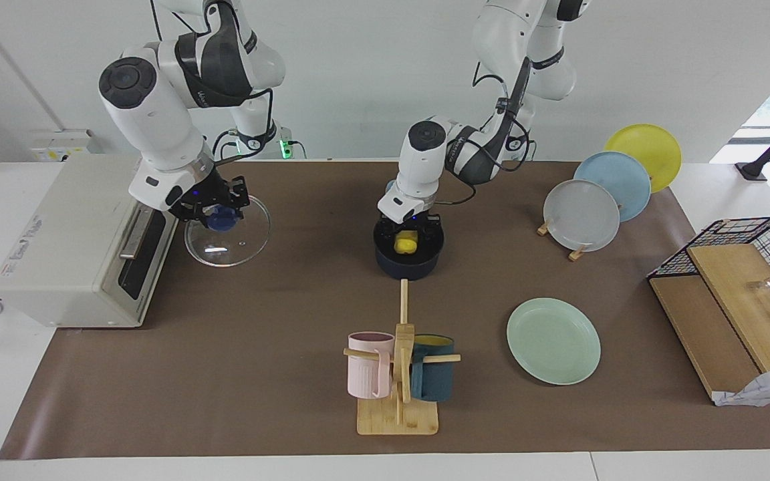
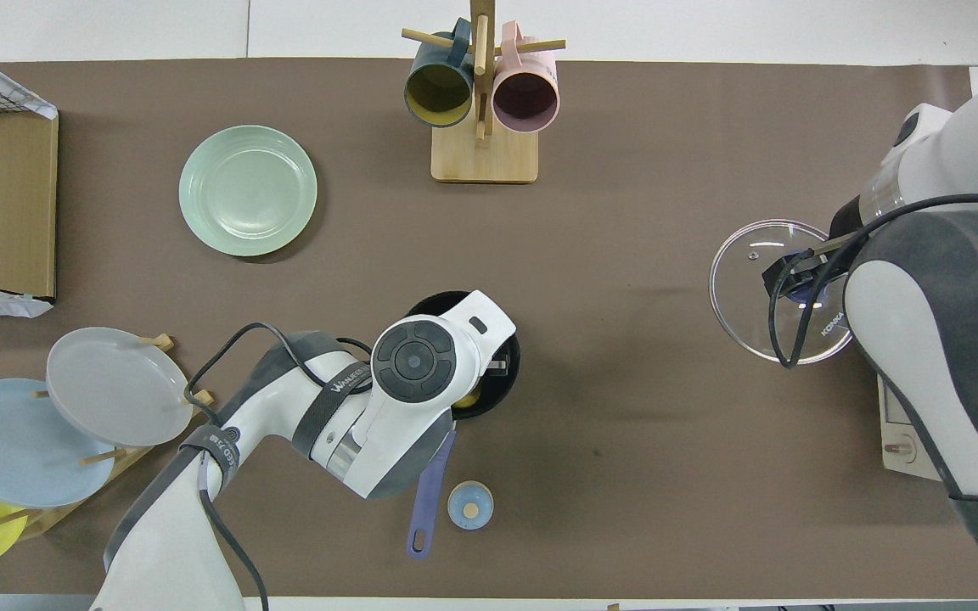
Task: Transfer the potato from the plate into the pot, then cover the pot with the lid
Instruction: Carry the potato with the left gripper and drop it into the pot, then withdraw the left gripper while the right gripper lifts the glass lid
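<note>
The potato (image 1: pixel 405 244) is in the pot (image 1: pixel 409 264) now, so the first job looks done. The left tool (image 1: pixel 409 230) is right over the pot, just above the potato. I cannot tell if its two fingers have let go of the potato or not.

The plate (image 1: pixel 553 341) is bare. It lies farther from the robots than the pot, toward the left arm's end of the table (image 1: pixel 278 321).

The right tool (image 1: pixel 214 212) is clenched on the blue knob of the lid (image 1: pixel 228 234). The lid is lifted high off the table, beside the white oven (image 1: pixel 71 247), well apart from the pot.

So the step in hand is the second job (putting the lid on). I think the left arm has to go up and away from the pot first, or the lid will bump into it. Then the right arm can carry the lid over the pot, keep it flat, and set it down so the rim sits all the way round. The pot's long handle (image 2: pixel 429 501) points toward the robots, next to a little blue bell (image 2: pixel 470 506). The mug stand (image 1: pixel 398 374) is well away from the lid's path.
</note>
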You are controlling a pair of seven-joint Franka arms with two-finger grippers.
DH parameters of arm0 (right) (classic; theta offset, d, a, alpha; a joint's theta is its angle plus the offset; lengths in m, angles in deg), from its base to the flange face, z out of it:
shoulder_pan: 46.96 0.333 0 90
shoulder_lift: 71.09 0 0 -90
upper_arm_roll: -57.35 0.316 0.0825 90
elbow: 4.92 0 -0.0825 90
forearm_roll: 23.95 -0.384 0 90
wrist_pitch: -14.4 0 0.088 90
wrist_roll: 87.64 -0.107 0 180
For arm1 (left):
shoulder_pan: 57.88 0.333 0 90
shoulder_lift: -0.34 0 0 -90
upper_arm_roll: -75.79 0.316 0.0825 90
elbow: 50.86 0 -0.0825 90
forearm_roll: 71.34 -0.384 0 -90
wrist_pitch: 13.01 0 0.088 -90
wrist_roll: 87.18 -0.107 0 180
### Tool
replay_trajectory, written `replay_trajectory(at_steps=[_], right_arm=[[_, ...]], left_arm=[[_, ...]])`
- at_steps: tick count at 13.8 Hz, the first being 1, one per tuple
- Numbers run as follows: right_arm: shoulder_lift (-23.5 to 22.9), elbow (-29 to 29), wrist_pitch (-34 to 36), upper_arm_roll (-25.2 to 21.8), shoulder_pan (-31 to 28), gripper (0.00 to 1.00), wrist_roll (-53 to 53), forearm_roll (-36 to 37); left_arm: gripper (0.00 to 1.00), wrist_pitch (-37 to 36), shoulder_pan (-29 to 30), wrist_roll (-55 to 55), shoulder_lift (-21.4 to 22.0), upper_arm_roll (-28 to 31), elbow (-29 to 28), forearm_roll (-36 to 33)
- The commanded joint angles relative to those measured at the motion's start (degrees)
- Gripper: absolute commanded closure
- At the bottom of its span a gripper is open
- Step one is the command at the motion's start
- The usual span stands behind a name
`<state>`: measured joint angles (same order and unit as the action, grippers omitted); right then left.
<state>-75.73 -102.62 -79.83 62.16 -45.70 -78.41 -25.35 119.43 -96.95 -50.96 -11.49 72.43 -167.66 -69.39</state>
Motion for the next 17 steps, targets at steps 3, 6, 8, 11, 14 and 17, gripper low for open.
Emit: replay_trajectory(at_steps=[3, 6, 8, 11, 14, 17], right_arm=[[0.3, -0.2, -0.7, 0.5, -0.1, 1.0, -2.0, -0.4], [0.3, -0.2, -3.0, 0.6, 7.0, 1.0, -10.8, -1.0], [-0.4, 0.3, -5.2, 0.7, 12.7, 1.0, -20.5, -1.1], [-5.4, 4.6, -8.2, 1.3, 21.5, 1.0, -32.0, -1.4], [-9.7, 7.0, -13.2, 1.3, 28.9, 1.0, -37.7, -1.1], [-13.1, 7.0, -17.5, 1.3, 32.6, 1.0, -41.8, -0.7]], left_arm=[[0.0, -22.4, 9.4, -2.2, 8.1, 0.6, 14.3, -0.9], [0.0, -32.2, 18.8, -10.3, 10.8, 0.8, 21.4, -0.8], [0.0, -34.4, 26.6, -21.4, 12.6, 0.8, 21.4, -0.7], [0.0, -36.6, 33.3, -30.7, 13.9, 0.8, 21.5, -0.8], [0.0, -38.2, 34.6, -31.1, 14.0, 0.8, 22.7, -1.3], [0.0, -42.9, 34.5, -31.2, 13.8, 0.6, 26.3, -3.3]])
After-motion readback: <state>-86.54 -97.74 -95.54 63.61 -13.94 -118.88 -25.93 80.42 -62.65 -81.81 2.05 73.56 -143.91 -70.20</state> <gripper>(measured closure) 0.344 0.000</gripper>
